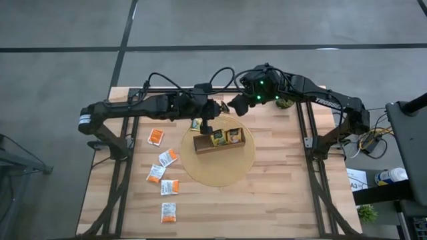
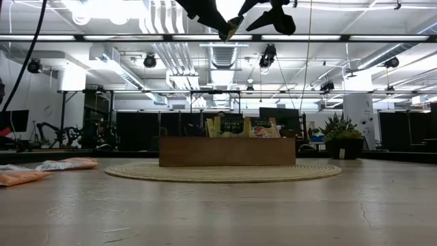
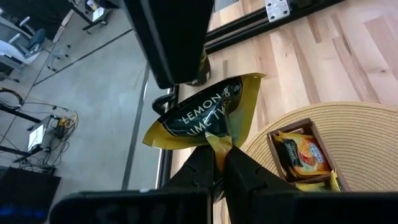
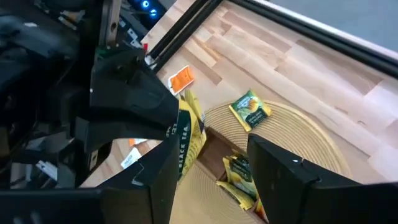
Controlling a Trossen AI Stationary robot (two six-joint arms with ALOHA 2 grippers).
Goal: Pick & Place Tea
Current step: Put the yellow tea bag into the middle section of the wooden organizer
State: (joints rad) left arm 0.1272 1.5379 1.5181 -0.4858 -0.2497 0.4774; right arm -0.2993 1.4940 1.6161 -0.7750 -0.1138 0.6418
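High view is showing five white-and-orange tea sachets point(image 1: 167, 158) lying loose on the wooden table point(image 1: 280, 200) at about nine o'clock from the round woven mat point(image 1: 227, 173), one green sachet point(image 1: 195, 124) lying flat on the mat's rim at eleven o'clock, and at least two more sachets standing in the brown wooden tray point(image 1: 219, 144) at the mat's middle. Left gripper point(image 3: 219, 163) is hanging above the mat near the tray, its fingers pressed together and pinching a corner of a yellow-green lemon-lime sachet point(image 3: 202, 113), which is dangling just past the fingertips. Right gripper point(image 4: 208, 165) is hovering close beside it at two o'clock from the tray, jaws spread and gripping nothing
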